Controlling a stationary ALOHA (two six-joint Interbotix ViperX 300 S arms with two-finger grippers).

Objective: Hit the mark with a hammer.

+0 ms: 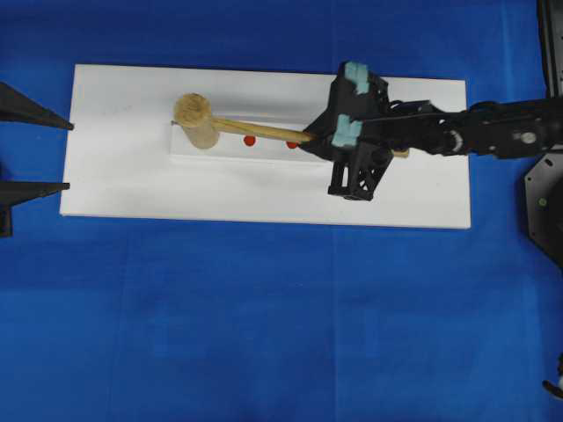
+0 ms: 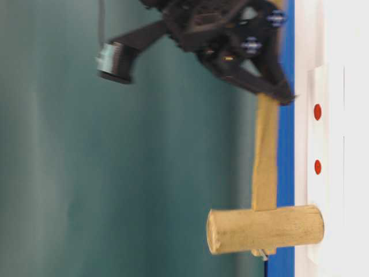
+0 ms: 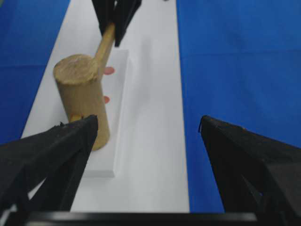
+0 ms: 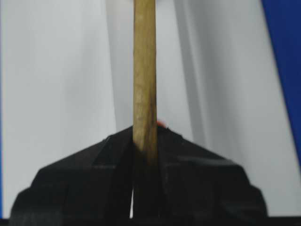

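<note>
The hammer is a light wooden mallet. Its head (image 1: 195, 119) stands on end over the left end of a raised white strip (image 1: 237, 151), its lower face (image 2: 316, 226) against the strip. My right gripper (image 1: 313, 139) is shut on the handle (image 4: 145, 70) well back from the head. Two red marks (image 1: 250, 141) (image 1: 291, 144) show on the strip beside the handle, both to the right of the head. In the left wrist view the head (image 3: 82, 94) is just beyond my left gripper (image 3: 146, 123), which is open and holds nothing.
The strip lies on a long white board (image 1: 405, 189) set on a blue tablecloth (image 1: 264, 325). My left gripper's fingers (image 1: 35, 116) hang at the board's left edge. A black arm base (image 1: 544, 198) stands at the right.
</note>
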